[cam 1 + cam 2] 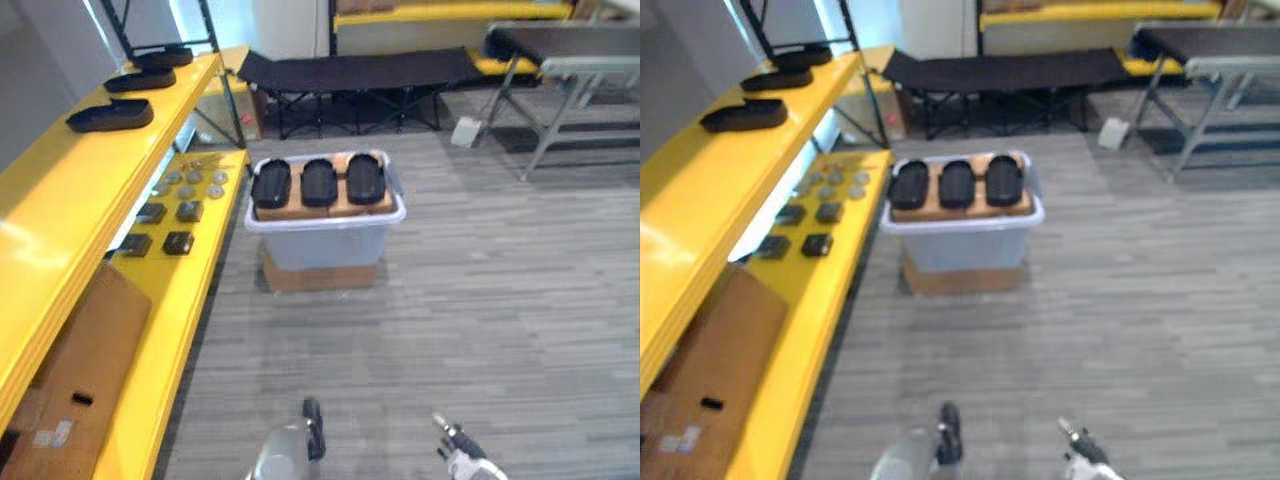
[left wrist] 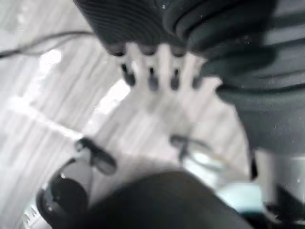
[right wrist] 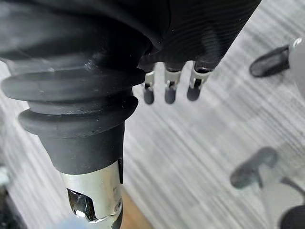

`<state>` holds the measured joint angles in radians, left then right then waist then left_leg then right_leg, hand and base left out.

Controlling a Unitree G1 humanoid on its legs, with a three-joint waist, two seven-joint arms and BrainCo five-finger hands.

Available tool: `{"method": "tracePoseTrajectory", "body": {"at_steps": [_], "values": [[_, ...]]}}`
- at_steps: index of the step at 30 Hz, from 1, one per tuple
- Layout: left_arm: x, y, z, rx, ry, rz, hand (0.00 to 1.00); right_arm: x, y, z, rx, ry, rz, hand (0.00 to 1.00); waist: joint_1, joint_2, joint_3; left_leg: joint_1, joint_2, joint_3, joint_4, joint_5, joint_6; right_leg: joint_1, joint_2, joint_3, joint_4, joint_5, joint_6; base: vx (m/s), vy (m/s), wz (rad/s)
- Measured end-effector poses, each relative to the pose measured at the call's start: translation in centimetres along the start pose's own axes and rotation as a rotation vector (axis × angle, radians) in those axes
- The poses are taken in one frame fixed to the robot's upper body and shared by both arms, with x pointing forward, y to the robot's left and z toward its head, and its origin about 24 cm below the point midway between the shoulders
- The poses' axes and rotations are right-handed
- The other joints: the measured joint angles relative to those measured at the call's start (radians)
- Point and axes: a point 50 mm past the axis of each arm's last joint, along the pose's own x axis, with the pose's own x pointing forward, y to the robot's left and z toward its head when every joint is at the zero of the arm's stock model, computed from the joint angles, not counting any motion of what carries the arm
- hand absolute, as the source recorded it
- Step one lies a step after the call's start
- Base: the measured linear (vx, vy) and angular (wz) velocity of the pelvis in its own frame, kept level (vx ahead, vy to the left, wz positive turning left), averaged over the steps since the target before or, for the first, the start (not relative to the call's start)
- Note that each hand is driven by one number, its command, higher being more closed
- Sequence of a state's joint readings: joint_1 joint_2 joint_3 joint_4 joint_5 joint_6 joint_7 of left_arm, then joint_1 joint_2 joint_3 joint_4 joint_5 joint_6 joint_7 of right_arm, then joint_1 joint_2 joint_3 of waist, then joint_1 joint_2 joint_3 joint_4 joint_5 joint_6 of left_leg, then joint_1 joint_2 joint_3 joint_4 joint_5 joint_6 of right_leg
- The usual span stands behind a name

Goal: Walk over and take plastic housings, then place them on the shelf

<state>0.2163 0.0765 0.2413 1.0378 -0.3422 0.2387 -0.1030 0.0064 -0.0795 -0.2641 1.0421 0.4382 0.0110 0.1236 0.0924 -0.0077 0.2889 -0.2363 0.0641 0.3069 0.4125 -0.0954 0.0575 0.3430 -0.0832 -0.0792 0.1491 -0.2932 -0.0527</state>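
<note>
Three black oval plastic housings (image 1: 318, 182) lie side by side on cardboard boxes in a pale bin (image 1: 325, 224) on the floor ahead. To the left runs the yellow shelf (image 1: 70, 200), and on its upper board lie three more black housings (image 1: 110, 116). My left hand (image 1: 290, 450) and right hand (image 1: 458, 455) hang low at the near edge of the view, well short of the bin. In the left wrist view the left hand's fingers (image 2: 152, 71) are straight over the floor with nothing in them. The right hand's fingers (image 3: 169, 88) are likewise straight and bare.
The bin stands on a brown box (image 1: 320, 275) close to the shelf's lower board, which carries small dark and round parts (image 1: 180, 210). A cardboard panel (image 1: 80, 380) leans under the shelf. A black folding cot (image 1: 360, 70) and a grey table (image 1: 580, 70) stand farther back.
</note>
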Motion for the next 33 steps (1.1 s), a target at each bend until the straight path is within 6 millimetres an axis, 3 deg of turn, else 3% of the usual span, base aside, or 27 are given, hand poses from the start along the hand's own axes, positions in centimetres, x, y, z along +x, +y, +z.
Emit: {"method": "tracePoseTrajectory", "body": {"at_steps": [1,2,3,4,5,6,7,9,11,14,16,17,18,19,20,21,22,25,26,27,31,33], "values": [[0.0,0.2,0.1,0.01,0.002,0.006,0.0,0.1,0.2,0.2,-0.009,-0.001,0.008,0.0,-0.001,-0.004,0.008,0.005,-0.007,-0.001,0.004,-0.012,0.019,-0.018,-0.007,0.006,0.048,0.008,0.016,0.4,0.177,-0.01],[0.0,0.3,0.8,0.023,-0.015,0.012,0.0,0.2,0.4,0.2,-0.018,0.011,0.014,0.0,-0.006,-0.009,0.011,0.037,-0.016,0.001,-0.024,-0.023,0.027,-0.09,-0.02,0.019,0.215,0.053,0.111,0.41,0.207,-0.02],[0.0,0.2,1.4,0.032,-0.04,0.012,0.0,0.3,0.8,-0.3,-0.024,0.04,0.029,0.0,-0.008,-0.013,0.016,0.104,-0.03,0.005,-0.083,-0.024,0.029,-0.198,-0.047,0.017,0.462,0.122,0.264,0.4,0.217,0.0],[-0.1,0.3,1.8,0.037,-0.055,0.02,0.0,0.3,0.9,-0.8,-0.02,0.058,0.03,0.0,-0.013,-0.019,0.018,0.14,-0.043,0.002,-0.111,-0.024,0.028,-0.247,-0.069,-0.001,0.58,0.135,0.292,0.39,0.204,0.15],[-0.1,0.5,2.3,0.045,-0.072,0.041,0.0,0.1,0.6,-1.7,-0.022,0.08,0.015,0.0,-0.026,-0.025,0.019,0.207,-0.074,-0.012,-0.16,-0.023,0.025,-0.317,-0.119,-0.051,0.724,0.116,0.262,0.43,0.165,0.38],[-0.2,0.8,2.9,0.07,-0.09,0.068,0.0,-0.1,0.1,-1.6,-0.028,0.065,0.005,0.0,-0.037,-0.029,0.02,0.263,-0.087,-0.018,-0.177,-0.037,0.015,-0.356,-0.146,-0.103,0.717,0.065,0.228,0.41,0.129,0.41],[-0.2,1.0,3.1,0.086,-0.096,0.073,0.0,-0.1,-0.1,-1.5,-0.031,0.063,0.005,0.0,-0.043,-0.029,0.02,0.279,-0.087,-0.025,-0.177,-0.045,0.013,-0.366,-0.145,-0.124,0.67,0.045,0.224,0.37,0.052,0.43],[-0.3,0.9,4.5,0.119,-0.126,0.078,0.0,-0.2,-0.2,-1.6,-0.025,0.054,0.001,0.0,-0.05,-0.027,0.018,0.305,-0.086,-0.058,-0.172,-0.078,0.006,-0.392,-0.134,-0.155,0.429,0.036,0.215,0.26,-0.015,0.54],[-0.3,0.0,5.9,0.183,-0.146,0.067,0.0,-0.2,-0.5,-0.9,-0.01,0.01,-0.013,0.0,-0.054,-0.002,0.026,0.29,-0.074,-0.12,-0.102,-0.146,0.007,-0.435,-0.107,-0.096,0.239,0.077,0.206,0.27,-0.037,0.76],[-0.1,-0.3,4.9,0.125,-0.129,0.077,0.0,-0.5,-0.5,-1.4,-0.009,0.003,-0.02,0.0,-0.051,0.01,0.001,0.272,-0.059,-0.202,0.017,-0.254,-0.022,-0.45,-0.065,-0.05,0.187,0.156,0.198,0.44,-0.178,0.8],[-0.2,0.3,4.5,0.091,-0.125,0.095,0.0,-0.5,-0.1,-1.9,-0.011,0.02,-0.021,0.0,-0.04,-0.006,-0.025,0.27,-0.06,-0.216,0.028,-0.278,-0.053,-0.441,-0.03,-0.058,0.15,0.192,0.145,0.42,-0.242,0.42],[-0.1,0.2,4.0,0.064,-0.118,0.095,0.0,-0.5,-0.2,-1.8,-0.014,0.022,-0.031,0.0,-0.045,0.002,-0.028,0.27,-0.043,-0.216,0.049,-0.288,-0.07,-0.425,-0.014,-0.057,0.138,0.237,0.132,0.46,-0.255,0.41],[0.0,-0.4,2.9,-0.016,-0.105,0.073,0.0,-0.6,-1.0,-1.8,-0.014,0.028,-0.076,0.0,-0.048,0.042,-0.042,0.235,-0.001,-0.205,0.146,-0.281,-0.087,-0.39,0.017,-0.09,0.101,0.228,0.116,0.46,-0.243,0.41],[0.0,-0.6,2.6,-0.034,-0.102,0.068,0.0,-0.7,-1.2,-1.8,-0.015,0.029,-0.085,0.0,-0.047,0.05,-0.043,0.219,0.008,-0.204,0.182,-0.275,-0.097,-0.378,0.022,-0.093,0.09,0.229,0.115,0.54,-0.23,0.27],[0.1,-1.0,2.0,-0.091,-0.096,0.058,0.0,-0.8,-1.7,-1.6,-0.021,0.028,-0.106,0.0,-0.043,0.07,-0.039,0.146,0.04,-0.197,0.358,-0.217,-0.174,-0.325,0.03,-0.102,0.039,0.233,0.108,0.4,-0.13,0.1],[0.2,-1.1,1.2,-0.124,-0.081,0.052,0.0,-1.0,-2.3,-1.8,-0.023,0.036,-0.138,0.0,-0.037,0.068,-0.038,0.102,0.078,-0.164,0.423,-0.233,-0.158,-0.257,0.022,-0.108,-0.01,0.235,0.105,0.39,-0.106,0.07],[0.2,-1.2,1.2,-0.127,-0.081,0.051,0.0,-1.0,-2.4,-1.8,-0.023,0.036,-0.143,0.0,-0.036,0.067,-0.038,0.1,0.086,-0.154,0.418,-0.235,-0.154,-0.245,0.018,-0.109,-0.016,0.235,0.105,0.34,-0.084,0.02],[0.2,-1.4,1.7,-0.092,-0.098,0.023,0.0,-1.1,-3.0,-1.0,0.014,-0.022,-0.178,0.0,-0.051,0.064,-0.037,0.094,0.138,-0.073,0.122,-0.195,-0.153,-0.194,-0.033,-0.122,-0.046,0.233,0.11,0.26,0.021,0.01],[0.2,-1.6,2.0,-0.076,-0.101,0.011,0.0,-1.4,-3.5,-0.6,0.022,-0.061,-0.187,0.0,-0.054,0.065,-0.037,0.094,0.143,-0.078,-0.035,-0.102,-0.15,-0.19,-0.05,-0.129,-0.051,0.223,0.134,0.2,0.155,-0.06],[0.2,-1.6,2.1,-0.068,-0.099,0.009,0.0,-1.7,-4.3,-0.5,0.031,-0.096,-0.201,0.0,-0.058,0.067,-0.038,0.098,0.154,-0.079,-0.123,0.055,-0.164,-0.184,-0.06,-0.125,-0.052,0.199,0.171,0.22,0.232,-0.11],[-0.1,-0.2,3.4,0.016,-0.141,-0.013,0.0,-1.8,-3.5,-1.2,-0.028,-0.116,-0.168,0.0,-0.051,-0.017,-0.04,0.118,0.075,-0.04,-0.176,0.072,-0.147,-0.223,-0.139,-0.108,-0.036,0.193,0.194,0.1,0.182,-0.15],[-0.2,-0.2,3.6,0.061,-0.16,-0.009,0.0,-1.6,-2.4,-0.3,-0.154,-0.183,-0.065,0.0,-0.052,-0.024,-0.039,0.134,0.03,-0.035,-0.226,0.086,-0.129,-0.225,-0.171,-0.112,-0.051,0.189,0.201,0.04,0.129,-0.01]]}}
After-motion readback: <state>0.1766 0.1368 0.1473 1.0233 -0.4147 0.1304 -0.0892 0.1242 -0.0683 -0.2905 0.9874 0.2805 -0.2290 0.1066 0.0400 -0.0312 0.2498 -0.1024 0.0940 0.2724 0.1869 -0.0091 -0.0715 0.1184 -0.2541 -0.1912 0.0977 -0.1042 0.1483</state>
